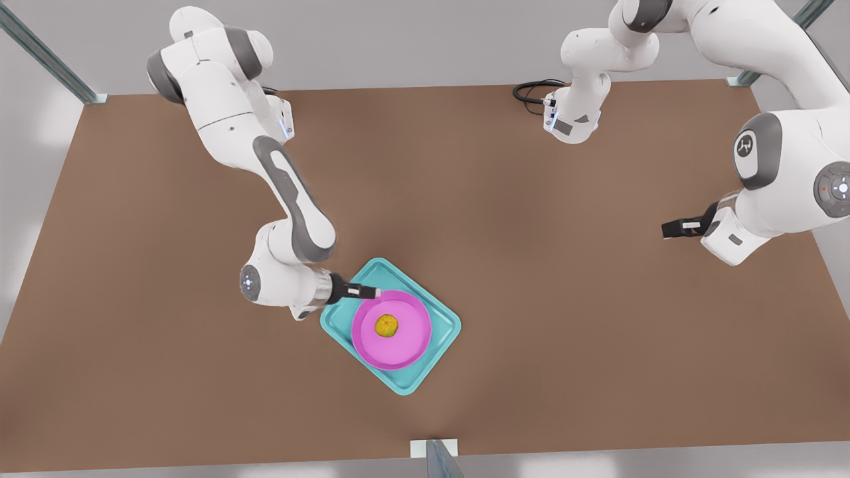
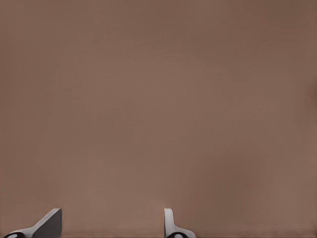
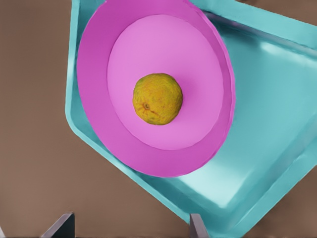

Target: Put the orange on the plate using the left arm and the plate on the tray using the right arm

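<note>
The orange (image 1: 386, 325) sits in the middle of the plate (image 1: 405, 345), and the plate rests inside the tray (image 1: 443, 323), which lies on the brown counter (image 1: 531, 279). Judged from how things lie, both placements look done — fruit on dish, dish on tray — though the plate sits off-centre, crowding the tray's rim on the side nearest the arm beside it, and it may overlap that rim slightly.

The right tool (image 1: 373, 292) is at the plate's edge, on the side away from the tray's free floor. Its wrist view looks down on the orange (image 3: 157, 98), the plate (image 3: 99, 74) and the tray (image 3: 267, 119), with its two fingertips (image 3: 62, 225) spread wide apart and nothing between them. So it appears to have let the plate go; what seems left for it is to pull clear.

The left tool (image 1: 671, 229) waits well apart from the tray, out over bare counter (image 2: 158, 99). Its fingertips (image 2: 49, 223) also stand apart — empty, holding nothing.
</note>
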Robot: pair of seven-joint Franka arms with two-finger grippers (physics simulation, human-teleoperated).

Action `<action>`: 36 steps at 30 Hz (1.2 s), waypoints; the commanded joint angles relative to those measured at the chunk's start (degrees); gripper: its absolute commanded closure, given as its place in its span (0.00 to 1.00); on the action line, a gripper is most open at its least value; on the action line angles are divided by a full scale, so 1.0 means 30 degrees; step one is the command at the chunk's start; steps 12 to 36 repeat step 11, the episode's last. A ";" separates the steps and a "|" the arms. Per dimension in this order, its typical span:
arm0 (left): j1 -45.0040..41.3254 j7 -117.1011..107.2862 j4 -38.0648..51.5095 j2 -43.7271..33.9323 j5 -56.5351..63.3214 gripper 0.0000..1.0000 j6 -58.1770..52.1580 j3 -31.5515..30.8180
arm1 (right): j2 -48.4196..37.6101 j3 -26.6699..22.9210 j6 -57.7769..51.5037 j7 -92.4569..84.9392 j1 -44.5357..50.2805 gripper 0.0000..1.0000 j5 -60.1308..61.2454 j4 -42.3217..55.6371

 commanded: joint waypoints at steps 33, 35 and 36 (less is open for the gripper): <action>-0.0002 0.1207 0.0050 0.0222 0.0167 0.00 -0.1767 0.0298 | -0.9078 -0.1104 -1.5207 -0.5732 -0.2229 0.00 -1.7071 0.5064; -0.0002 0.1207 0.0050 0.0222 0.0167 0.00 -0.1767 0.0298 | -0.9078 -0.1104 -1.5207 -0.5732 -0.2229 0.00 -1.7071 0.5064; -0.0002 0.1207 0.0050 0.0222 0.0167 0.00 -0.1767 0.0298 | -0.9078 -0.1104 -1.5207 -0.5732 -0.2229 0.00 -1.7071 0.5064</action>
